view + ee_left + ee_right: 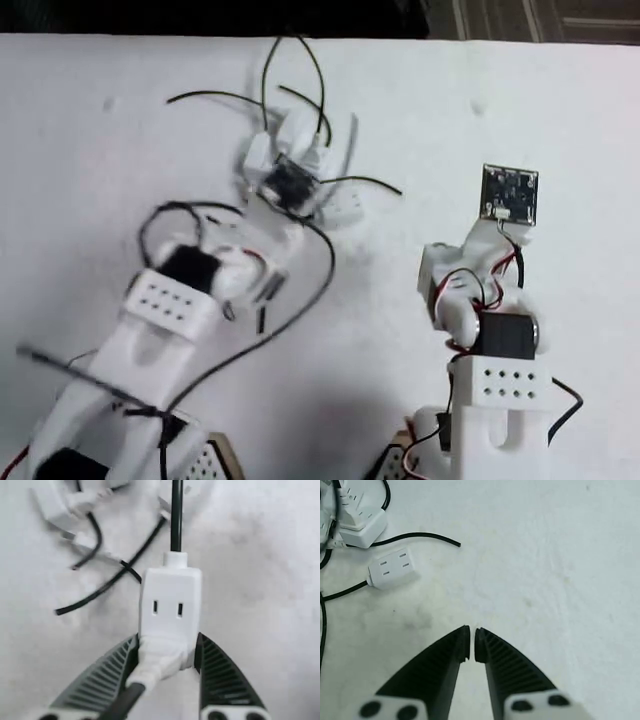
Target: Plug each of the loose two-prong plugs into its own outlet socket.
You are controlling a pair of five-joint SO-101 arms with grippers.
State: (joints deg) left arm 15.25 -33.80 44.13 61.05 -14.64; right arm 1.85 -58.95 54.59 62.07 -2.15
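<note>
left gripper [167,642] clamps the outlet socket [169,592]; right gripper [472,635] nearly closed, empty.

Bright and even throughout, lit softly from overhead, shadows all soft-edged: thin grey shade hugging the black cords [175,515] ahead of the left gripper [167,645] and a faint dusky patch on the table [560,555] just in front of the right gripper [471,645]. Washed almost to blank white across the table far beyond both grippers in the high view, dimming to dull grey behind them between the arm bases. Mild glare on the face of the outlet block [170,600] clamped in the left gripper.
</note>
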